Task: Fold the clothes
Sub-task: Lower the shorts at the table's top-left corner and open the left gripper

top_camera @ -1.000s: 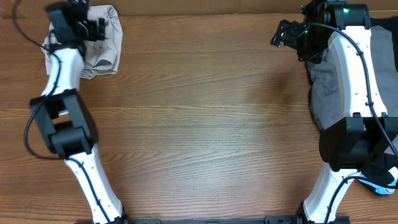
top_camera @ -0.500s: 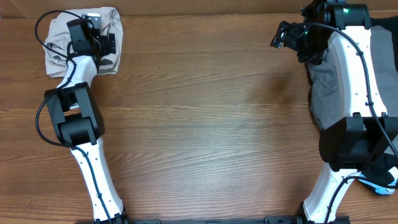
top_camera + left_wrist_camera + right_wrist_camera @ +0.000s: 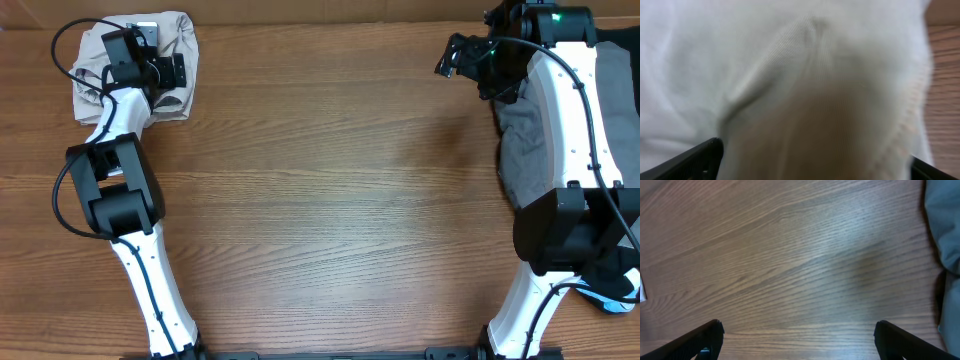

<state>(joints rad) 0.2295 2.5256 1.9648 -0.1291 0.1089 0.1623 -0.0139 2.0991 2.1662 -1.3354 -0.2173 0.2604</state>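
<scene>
The clothes (image 3: 178, 40) lie in two separate heaps at opposite ends of the worktop (image 3: 330, 200). A crumpled light beige garment (image 3: 88, 52) sits at the far left corner, and a grey garment (image 3: 520, 150) is bunched along the right edge, partly covered from above by the right arm (image 3: 565, 110). A small light-blue piece (image 3: 612, 300) shows at the near right corner, beside that arm's base. The left arm (image 3: 120, 190) reaches from the near left side up to the far left corner, and the left jaws hang directly over the beige garment. In the left wrist view the pale ribbed cloth (image 3: 805, 75) fills nearly everything, blurred and very close, with a stitched hem running down its right side and a strip of wood grain (image 3: 946, 75) beyond it. The two dark jaw tips stand far apart at the bottom corners, spread wide and clamped on nothing, though whether they touch the cloth cannot be told. The right jaws hover near the far right of the worktop, just left of the grey garment. In the right wrist view they are likewise spread wide and hold nothing, with bare wood (image 3: 790, 265) below them and the grey cloth (image 3: 946, 225) at the right edge.
</scene>
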